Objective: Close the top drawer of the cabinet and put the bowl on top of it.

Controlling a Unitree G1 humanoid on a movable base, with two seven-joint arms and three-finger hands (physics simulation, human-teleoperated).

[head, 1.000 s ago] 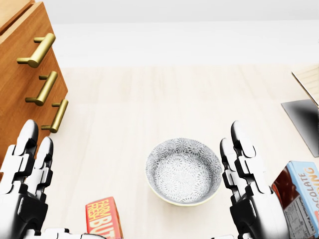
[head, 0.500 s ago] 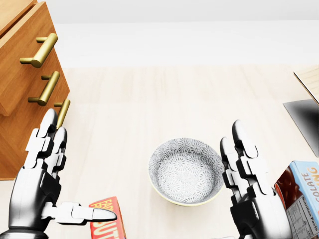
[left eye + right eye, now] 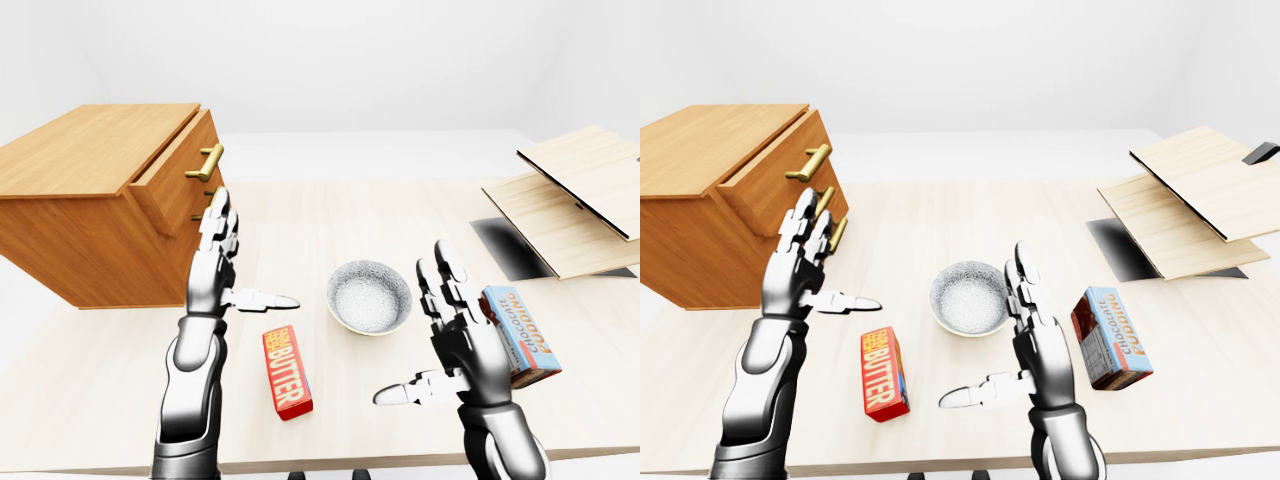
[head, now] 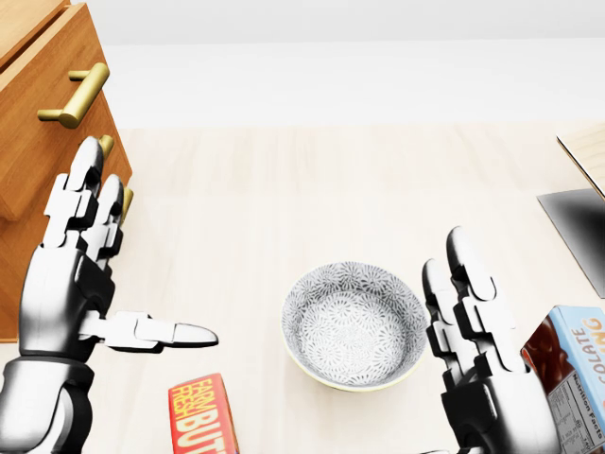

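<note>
My left hand (image 4: pixel 64 288), splayed and empty, hovers near the top drawer (image 3: pixel 170 186) — I risk snagging its handle (image 4: pixel 74 95) instead of pushing flat.

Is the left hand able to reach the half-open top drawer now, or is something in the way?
Probably yes. In the left-eye view the open left hand stands beside the cabinet, just below the protruding top drawer, and nothing shows between them.
</note>
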